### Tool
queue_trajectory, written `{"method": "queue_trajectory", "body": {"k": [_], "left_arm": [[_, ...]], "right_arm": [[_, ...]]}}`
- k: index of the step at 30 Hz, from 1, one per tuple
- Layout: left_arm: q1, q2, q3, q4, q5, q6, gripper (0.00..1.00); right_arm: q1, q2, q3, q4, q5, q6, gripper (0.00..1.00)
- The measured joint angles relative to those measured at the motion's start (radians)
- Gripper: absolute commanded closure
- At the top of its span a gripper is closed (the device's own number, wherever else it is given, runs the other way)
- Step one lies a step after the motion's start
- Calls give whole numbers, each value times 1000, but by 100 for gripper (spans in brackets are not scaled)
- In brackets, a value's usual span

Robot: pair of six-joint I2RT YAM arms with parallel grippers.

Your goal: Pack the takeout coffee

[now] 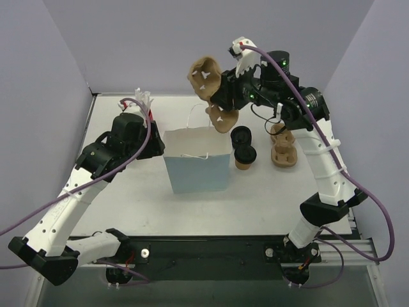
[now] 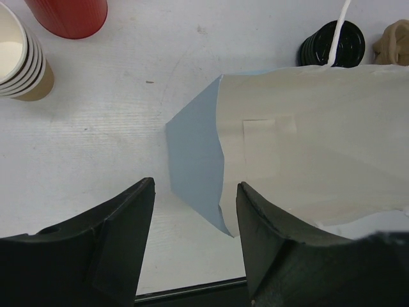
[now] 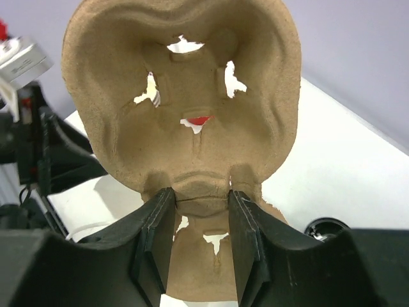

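Note:
The takeout coffee (image 1: 245, 157), a tan cup with a black lid, stands on the table right of the open blue paper bag (image 1: 197, 165). My right gripper (image 3: 199, 198) is shut on the middle rib of a brown pulp cup carrier (image 3: 185, 83) and holds it upright in the air above the bag's back edge (image 1: 208, 80). At the bag's left side, my left gripper (image 2: 195, 192) is open. The bag's blue side panel (image 2: 195, 141) and lower corner lie between the fingers without touching them.
A stack of black lids (image 1: 241, 135) stands just behind the coffee. A second pulp carrier (image 1: 283, 148) lies further right. In the left wrist view, a stack of cream cups (image 2: 19, 57) and a red cup (image 2: 67, 16) stand left of the bag.

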Motion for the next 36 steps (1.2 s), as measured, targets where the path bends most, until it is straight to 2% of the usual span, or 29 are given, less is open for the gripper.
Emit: {"method": "queue_trajectory", "body": {"k": [7,13,17,21,23,27,36], "left_arm": [[18,-18,-19,24,31,-44,45],[35,-34,-90,60,71,-64,47],[40,-42,-133,114,94,-78,61],[43,-47,-154,161,114,-87,90],[45,-48,-154,185,127,-86,99],[47,-54,-154,216,141,-85,100],[52,-67,-169,237,181,-80,100]], "right_arm": [[45,-7,-141,68,-115,-76,69],[47,-7,-261,85,-181,-130,69],[51,-9,-312,97,-216,-163,69],[59,-13,-351,106,-234,-195,69],[69,-25,-380,108,-235,-220,69],[96,-50,-430,98,-225,-279,70],[195,-66,-484,47,-90,-396,73]]}}
